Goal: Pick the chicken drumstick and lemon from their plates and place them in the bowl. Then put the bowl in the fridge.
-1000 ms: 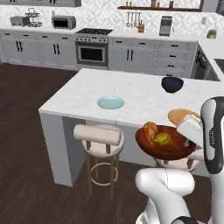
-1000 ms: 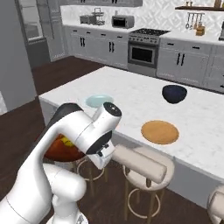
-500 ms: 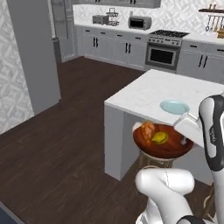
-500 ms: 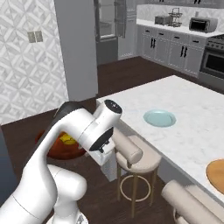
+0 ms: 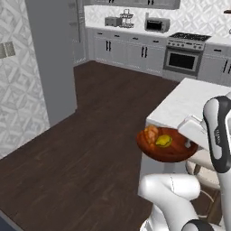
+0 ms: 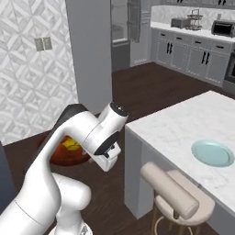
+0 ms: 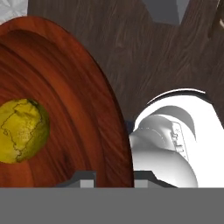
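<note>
Dark wood floor [image 5: 99, 135] fills most of the kitchen, grey cabinets and an oven along the back wall. Tall grey fridge [image 5: 54, 58] stands at left in the left base view, its side panel facing me; same fridge [image 6: 92, 50] at upper middle in the right base view, well apart from me. White marble tabletop [image 6: 193, 128] of the island is on my right side, with a pale blue plate [image 6: 212, 153] lying flat on it and a padded stool [image 6: 176, 195] tucked just beside its edge.

My end effector [image 7: 113, 177] is clamped narrow on the rim of the bowl [image 5: 167, 146], holding it up off the tabletop, out over the floor near the island corner. Bowl is roughly level. Right base view shows part of the bowl [image 6: 69, 153] behind my arm.

Inside the bowl: chicken drumstick [image 5: 151, 134] on the far-left side, lemon [image 5: 164, 140] just beside it, touching or nearly, cannot tell which. Hand view shows the lemon [image 7: 19, 130] resting on the bowl's inner slope, left of my fingertips [image 7: 85, 178].
</note>
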Controlling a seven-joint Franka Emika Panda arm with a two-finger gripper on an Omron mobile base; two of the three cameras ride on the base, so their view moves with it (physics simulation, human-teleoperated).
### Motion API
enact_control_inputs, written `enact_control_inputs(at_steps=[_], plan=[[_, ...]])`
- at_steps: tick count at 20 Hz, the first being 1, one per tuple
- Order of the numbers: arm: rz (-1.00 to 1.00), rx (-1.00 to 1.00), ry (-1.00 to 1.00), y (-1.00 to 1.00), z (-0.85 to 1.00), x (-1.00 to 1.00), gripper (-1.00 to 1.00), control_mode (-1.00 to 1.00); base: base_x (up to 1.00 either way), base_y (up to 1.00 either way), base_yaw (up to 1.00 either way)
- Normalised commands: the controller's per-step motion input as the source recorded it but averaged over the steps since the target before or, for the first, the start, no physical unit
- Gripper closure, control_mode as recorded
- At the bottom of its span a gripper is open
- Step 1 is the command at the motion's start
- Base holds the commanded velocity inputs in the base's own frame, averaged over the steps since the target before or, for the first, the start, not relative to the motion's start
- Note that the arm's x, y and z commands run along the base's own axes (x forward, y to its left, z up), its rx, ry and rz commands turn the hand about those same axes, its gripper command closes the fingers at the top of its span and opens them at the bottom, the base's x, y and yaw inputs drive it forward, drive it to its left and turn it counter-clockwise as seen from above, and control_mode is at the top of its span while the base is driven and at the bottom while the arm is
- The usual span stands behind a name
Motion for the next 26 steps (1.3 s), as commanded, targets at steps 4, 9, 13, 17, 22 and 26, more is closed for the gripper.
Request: enact_control_inputs(at_steps=[4,9,13,17,22,26], plan=[[0.00,0.00,0.00,0.00,0.00,0.00,1.00,1.00,1.00,1.00,-0.16],[0.00,0.00,0.00,0.00,0.00,0.00,1.00,1.00,1.00,1.00,-0.30],[0.00,0.00,0.00,0.00,0.00,0.00,1.00,1.00,1.00,0.96,-0.36],[0.00,0.00,0.00,0.00,0.00,0.00,1.00,1.00,1.00,0.91,-0.38],[0.00,0.00,0.00,0.00,0.00,0.00,1.00,1.00,1.00,0.79,-0.42],[0.00,0.00,0.00,0.00,0.00,0.00,1.00,1.00,1.00,0.51,-0.36]])
